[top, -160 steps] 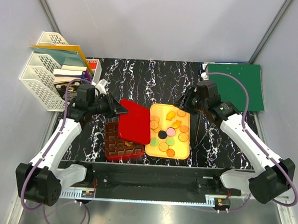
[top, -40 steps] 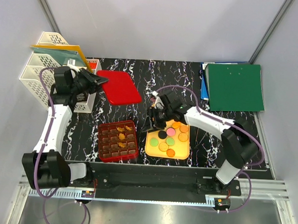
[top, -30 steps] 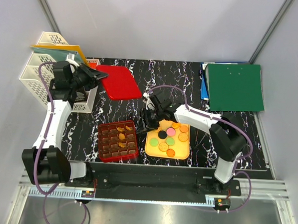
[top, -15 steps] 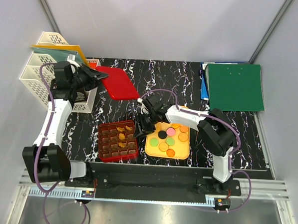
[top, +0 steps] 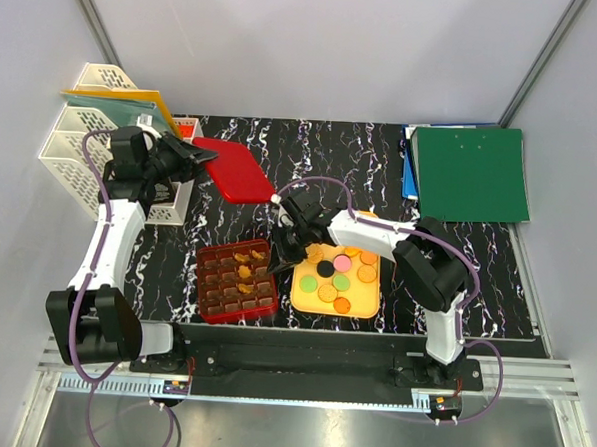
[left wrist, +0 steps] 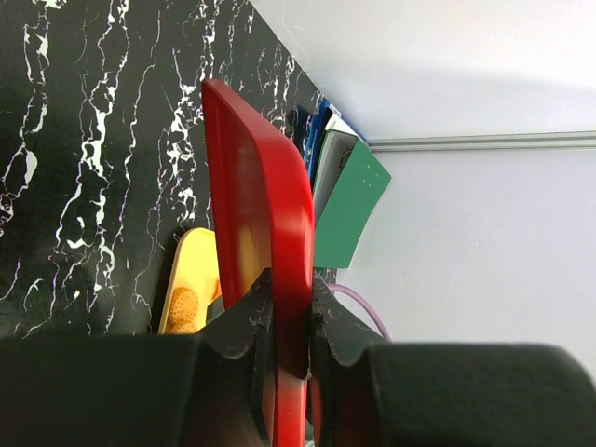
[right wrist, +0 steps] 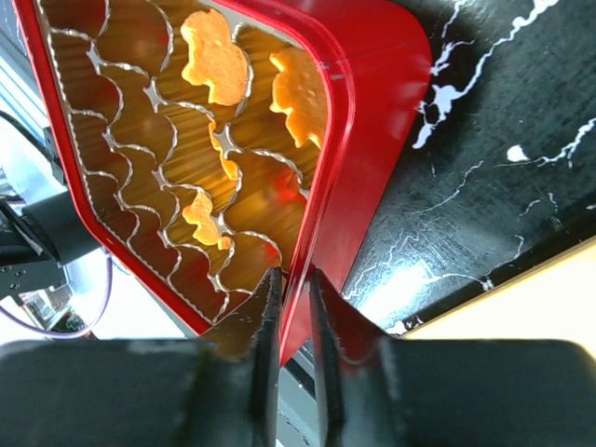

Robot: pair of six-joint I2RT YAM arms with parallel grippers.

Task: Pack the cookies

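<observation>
The cookies (top: 334, 268), orange, green, pink and black, lie on the yellow tray (top: 370, 299). Several orange flower cookies (top: 243, 258) sit in the far cells of the red grid box (top: 236, 298); they also show in the right wrist view (right wrist: 216, 47). My right gripper (top: 280, 255) is at the box's right edge, its jaws closed narrowly over the red wall (right wrist: 372, 121) in the right wrist view (right wrist: 293, 275). My left gripper (top: 195, 156) is shut on the red lid (top: 239, 172) and holds it edge-on above the table's back left (left wrist: 290, 277).
White file racks (top: 82, 147) with papers stand at the far left. A green folder (top: 471, 173) lies at the back right, also in the left wrist view (left wrist: 349, 209). The yellow tray's edge shows in both wrist views (left wrist: 191, 265) (right wrist: 549, 289).
My right gripper has moved left from the tray's far-right corner to the red box's right edge. My left gripper still holds the lid and has carried it up and to the back left.
</observation>
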